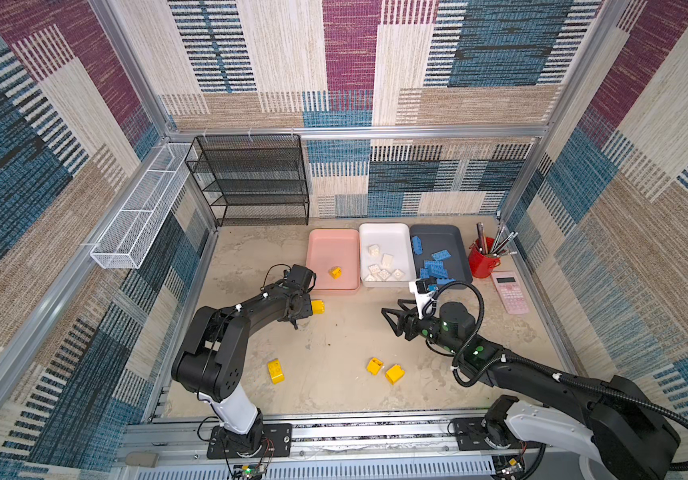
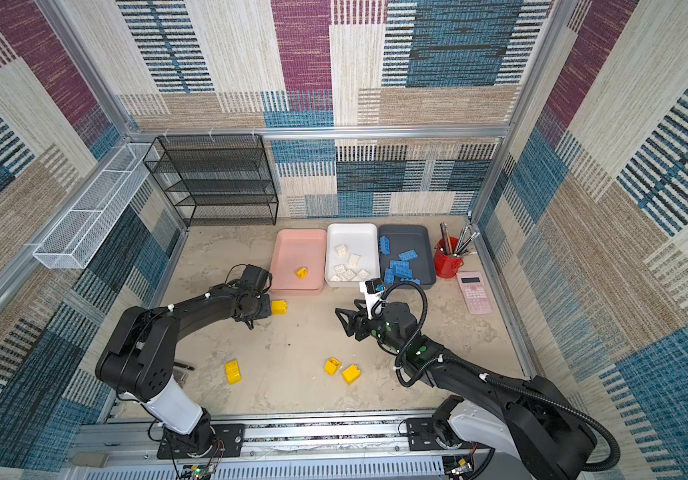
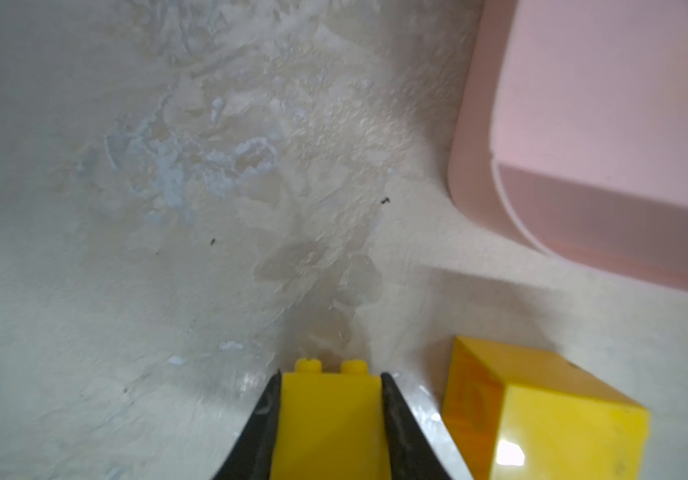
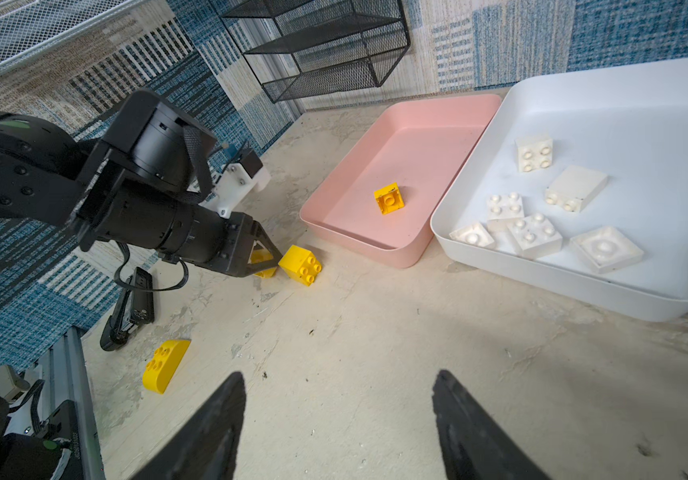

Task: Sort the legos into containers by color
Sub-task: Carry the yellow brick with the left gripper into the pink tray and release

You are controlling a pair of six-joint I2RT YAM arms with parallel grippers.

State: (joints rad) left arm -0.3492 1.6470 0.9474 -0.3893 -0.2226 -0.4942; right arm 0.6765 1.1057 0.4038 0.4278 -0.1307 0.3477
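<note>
The left hand pinches a small yellow brick near the pink tray; the right hand hangs open, empty.

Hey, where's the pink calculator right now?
In both top views the pink calculator lies flat on the right side of the workspace, just on the robot's side of the red pen cup and to the right of the dark grey tray.

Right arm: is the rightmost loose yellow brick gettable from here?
Likely yes. The right gripper is open and empty; the rightmost loose yellow brick lies uncovered on the table, though a neighbouring yellow brick sits close beside it.
</note>
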